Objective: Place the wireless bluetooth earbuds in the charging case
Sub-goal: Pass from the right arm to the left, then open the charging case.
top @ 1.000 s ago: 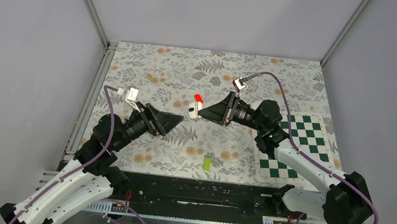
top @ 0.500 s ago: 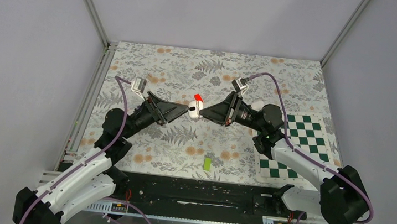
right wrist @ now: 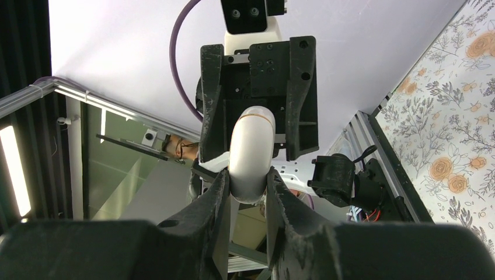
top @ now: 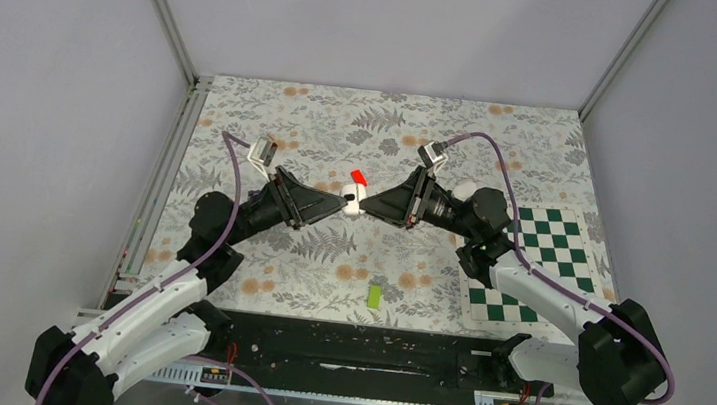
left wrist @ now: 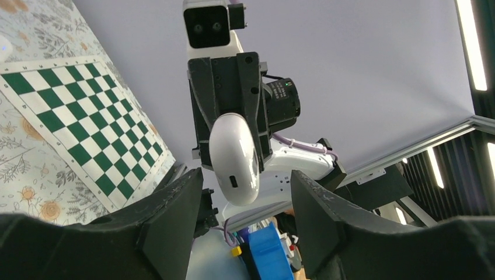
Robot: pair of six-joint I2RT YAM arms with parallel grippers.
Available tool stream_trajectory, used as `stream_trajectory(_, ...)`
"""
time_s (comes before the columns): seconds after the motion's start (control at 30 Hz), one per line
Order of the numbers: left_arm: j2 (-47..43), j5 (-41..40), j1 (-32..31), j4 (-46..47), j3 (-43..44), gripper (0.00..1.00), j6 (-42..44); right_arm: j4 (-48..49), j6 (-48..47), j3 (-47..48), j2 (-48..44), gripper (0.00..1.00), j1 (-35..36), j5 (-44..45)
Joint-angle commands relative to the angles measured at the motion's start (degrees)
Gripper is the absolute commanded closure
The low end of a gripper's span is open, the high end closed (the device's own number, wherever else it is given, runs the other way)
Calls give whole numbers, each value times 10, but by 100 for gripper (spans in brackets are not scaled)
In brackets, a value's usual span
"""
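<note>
Charging case: white, dark slot, clamped in right gripper; sits between open left gripper fingers. Chequered mat: right, on bench.

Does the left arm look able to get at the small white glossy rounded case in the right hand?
Probably yes: the left hand is open and faces the white case, which the right hand pinches. Nothing shows between them.
</note>
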Motion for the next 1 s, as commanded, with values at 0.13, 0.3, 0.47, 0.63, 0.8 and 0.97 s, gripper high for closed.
stream_trajectory(0.13, 14, 25, -2, 37, 29, 56, 1, 18, -12, 26, -10, 100, -1, -9)
stream_trajectory(0.3, 11, 21, -2, 38, 24, 93, 1, 9, -13, 22, -11, 100, -1, -10)
stream_trajectory(0.47, -8, 10, -1, 29, 19, 100, 8, -99, -68, 23, -33, 40, -1, 12)
stream_trajectory(0.63, -20, 9, -1, 17, 20, 100, 17, -232, -143, 34, -78, 34, -2, 65)
stream_trajectory(0.8, -9, 18, -1, 34, 19, 100, 8, -255, -155, 40, -85, 34, -3, 71)
stream_trajectory(0.97, -7, 21, -1, 46, 19, 100, 3, -262, -156, 41, -82, 34, -2, 73)
